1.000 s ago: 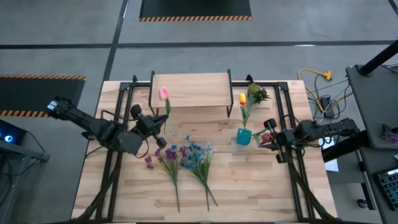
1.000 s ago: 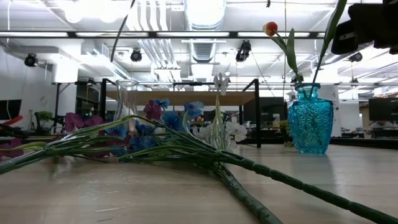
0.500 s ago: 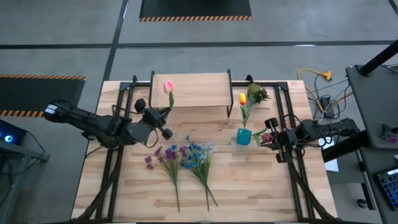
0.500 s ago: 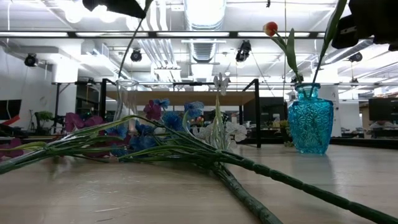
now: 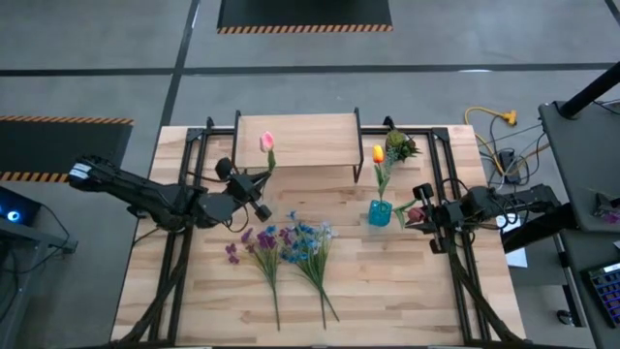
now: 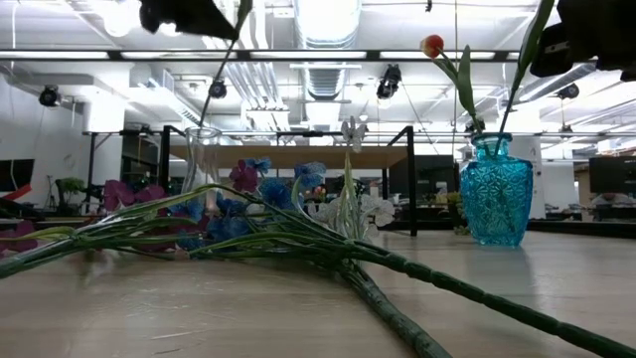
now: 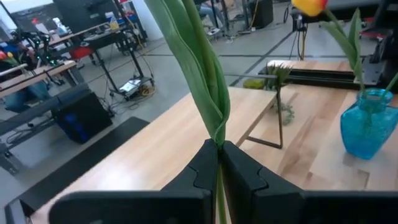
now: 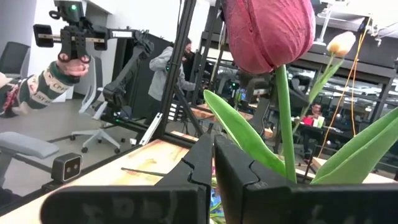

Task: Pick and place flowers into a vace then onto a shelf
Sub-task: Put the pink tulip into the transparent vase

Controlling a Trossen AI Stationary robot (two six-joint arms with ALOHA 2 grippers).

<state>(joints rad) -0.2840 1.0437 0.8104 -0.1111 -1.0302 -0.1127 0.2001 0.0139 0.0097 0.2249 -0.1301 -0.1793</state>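
Note:
My left gripper (image 5: 258,186) hangs in front of the shelf (image 5: 310,136), shut on a pink tulip (image 5: 265,142). The tulip's stem (image 6: 213,91) slants down to the mouth of a clear glass vase (image 6: 202,157). My right gripper (image 5: 422,215) is shut, right of the blue vase (image 5: 380,213). A dark red tulip (image 8: 267,31) stands just past its fingertips, its stem (image 6: 519,80) in that vase beside an orange tulip (image 5: 378,153). Purple, blue and white flowers (image 5: 286,242) lie flat on the table. My left gripper pinches the pink tulip's green stem and leaf (image 7: 217,138) between its two fingers (image 7: 202,168). The fingers come nearly level from the table's left and lie across the stem. The tulip is lifted, bloom up, with its lower stem (image 6: 206,119) hanging down at the glass vase's mouth. My right gripper has its fingers (image 8: 198,158) shut, and the dark red tulip's stem (image 8: 284,124) passes behind one of them; I cannot tell whether it touches the stem.
A short spiky green sprig (image 5: 399,145) sits at the shelf's right end. The long stems of the lying flowers (image 6: 437,283) run toward the table's near edge. Black frame rails (image 5: 441,165) run along both sides of the table.
My left gripper has moved toward the table's right and lower, carrying the pink tulip. In the low view it has come in from the top, and the stem's lower end has swung over to the glass vase's mouth. The bloom has shifted right, in front of the shelf.

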